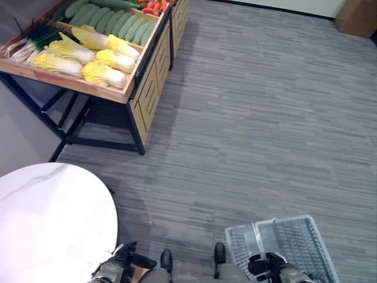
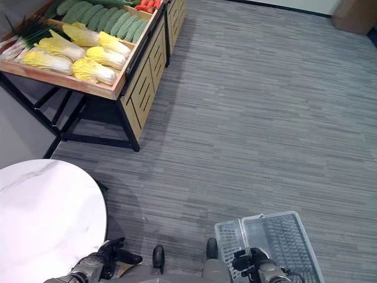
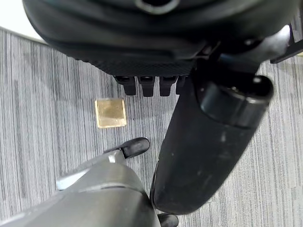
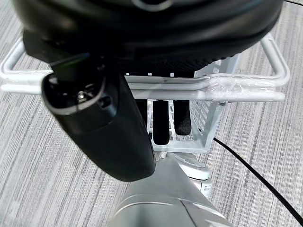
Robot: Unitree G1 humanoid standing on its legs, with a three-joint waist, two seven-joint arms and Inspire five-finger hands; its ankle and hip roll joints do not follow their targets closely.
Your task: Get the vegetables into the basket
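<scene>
Vegetables lie on a wooden stand [image 1: 143,88] at the far left: yellow cabbages [image 1: 100,56], green cucumbers [image 1: 112,20], leeks [image 1: 29,44] and red ones [image 1: 154,6] at the back. A pale plastic basket [image 1: 294,242] hangs low at the right, with nothing seen inside. My right hand [image 1: 274,265] is shut on its handle [image 4: 213,87], the fingers [image 4: 161,120] curled under the bar. My left hand [image 1: 121,259] hangs low at the left beside the round table, relaxed and holding nothing. Both hands are far from the stand.
A white round marble table [image 1: 53,224] stands at the near left. Grey carpet floor stretches between me and the stand. A brown box [image 1: 356,17] sits at the far right. A small tan square [image 3: 110,112] lies on the floor below my left hand.
</scene>
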